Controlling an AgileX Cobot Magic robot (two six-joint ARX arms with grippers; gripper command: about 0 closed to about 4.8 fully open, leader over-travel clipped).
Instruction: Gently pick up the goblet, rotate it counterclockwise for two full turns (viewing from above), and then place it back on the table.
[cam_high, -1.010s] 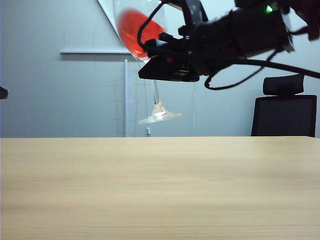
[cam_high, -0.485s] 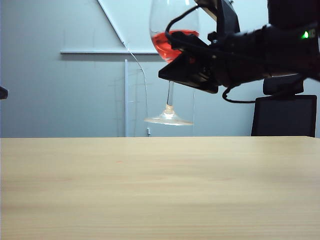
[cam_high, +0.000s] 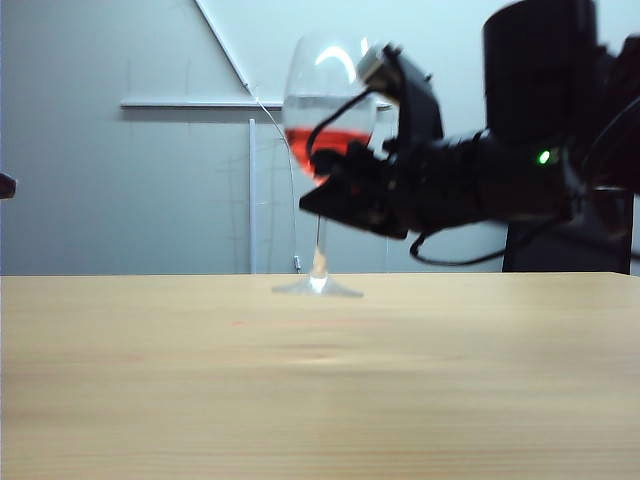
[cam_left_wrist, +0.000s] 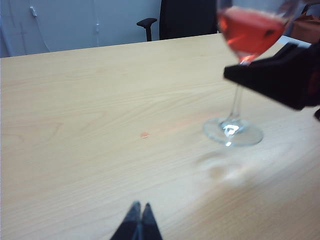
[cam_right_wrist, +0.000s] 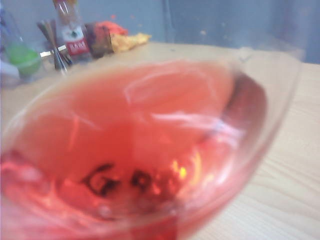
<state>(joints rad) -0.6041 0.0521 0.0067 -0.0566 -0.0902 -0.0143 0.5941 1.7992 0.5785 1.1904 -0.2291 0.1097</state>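
The goblet (cam_high: 322, 160) is being held upright, its foot above the table (cam_high: 320, 380), clamped by the right gripper (cam_high: 335, 195) at frame centre; the left gripper (cam_left_wrist: 139, 222) is being kept closed, well apart.

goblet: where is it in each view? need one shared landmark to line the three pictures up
Exterior view: goblet upper middle, foot seen against the table's far edge, right gripper shut on it below the bowl.
Left wrist view: goblet above the table beyond the shut left gripper; right gripper crosses its stem.
Right wrist view: bowl fills the picture; stem and foot hidden.
Shared landmark: the red liquid.
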